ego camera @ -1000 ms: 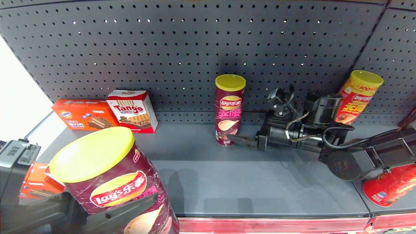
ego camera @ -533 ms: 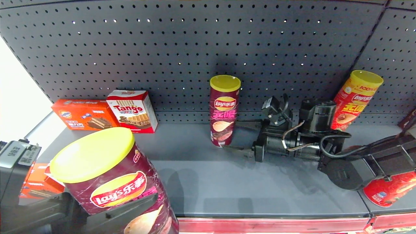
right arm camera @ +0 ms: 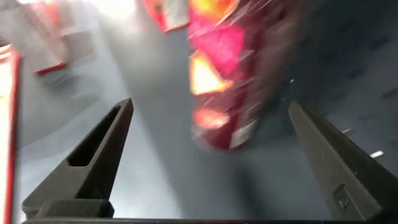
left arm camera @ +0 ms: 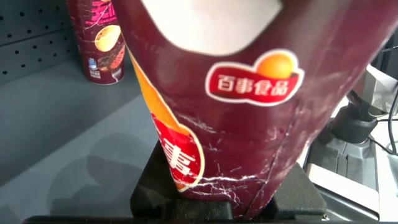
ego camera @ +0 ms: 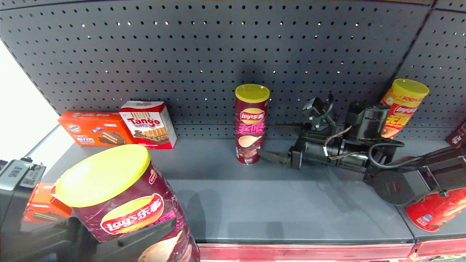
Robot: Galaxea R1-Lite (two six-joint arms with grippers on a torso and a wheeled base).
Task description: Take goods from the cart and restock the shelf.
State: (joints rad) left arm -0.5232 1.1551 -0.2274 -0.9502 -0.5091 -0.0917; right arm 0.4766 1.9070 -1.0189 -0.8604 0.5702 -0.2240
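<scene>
A maroon chips can (ego camera: 251, 123) with a yellow lid stands upright on the grey shelf (ego camera: 291, 203), close to the pegboard back. My right gripper (ego camera: 277, 142) is open just to the right of its base, apart from it. In the right wrist view the same can (right arm camera: 230, 74) stands ahead between the spread fingers (right arm camera: 99, 155). At the lower left my left gripper (ego camera: 138, 233) is shut on a second maroon chips can (ego camera: 120, 203), held upright in front of the shelf edge. That can (left arm camera: 249, 93) looms large in the left wrist view.
An orange biscuit box (ego camera: 93, 127) and a red-white wafer box (ego camera: 149, 123) stand at the shelf's back left. A red-yellow chips can (ego camera: 400, 107) stands by the pegboard at the right. A red can (ego camera: 437, 211) stands at the lower right. The shelf's middle front is bare.
The standing can shifted slightly left early on. My right gripper has since drawn back to the right, off the can's base. The left arm and its can kept still.
</scene>
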